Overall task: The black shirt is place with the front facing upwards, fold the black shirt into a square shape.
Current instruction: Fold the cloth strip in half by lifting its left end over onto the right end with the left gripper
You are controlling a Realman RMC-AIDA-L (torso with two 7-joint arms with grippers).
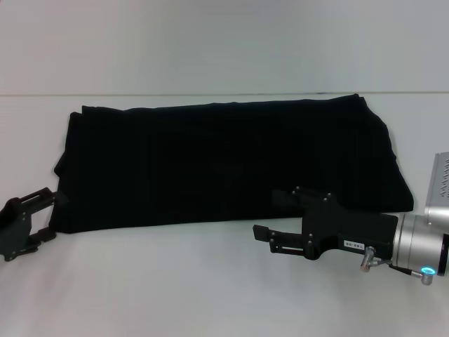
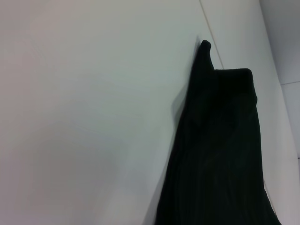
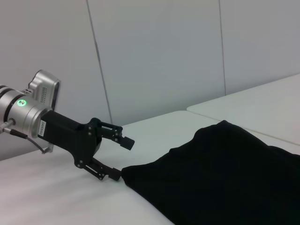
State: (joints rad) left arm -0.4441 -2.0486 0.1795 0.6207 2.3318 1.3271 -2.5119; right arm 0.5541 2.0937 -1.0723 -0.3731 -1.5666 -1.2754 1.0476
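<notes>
While black shirt (image 1: pixel 224 165) lies folded | left pincer (image 1: pixel 43 214) released | right pincer (image 1: pixel 270 219) released

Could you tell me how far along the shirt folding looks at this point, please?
Partly done. The black shirt already lies as a wide folded band on the table, with no sleeves or lettering showing. The left hand, open, sits at its left near corner; the right hand, open, hovers by its near edge, holding nothing. Left: folding the band across into a square.
</notes>
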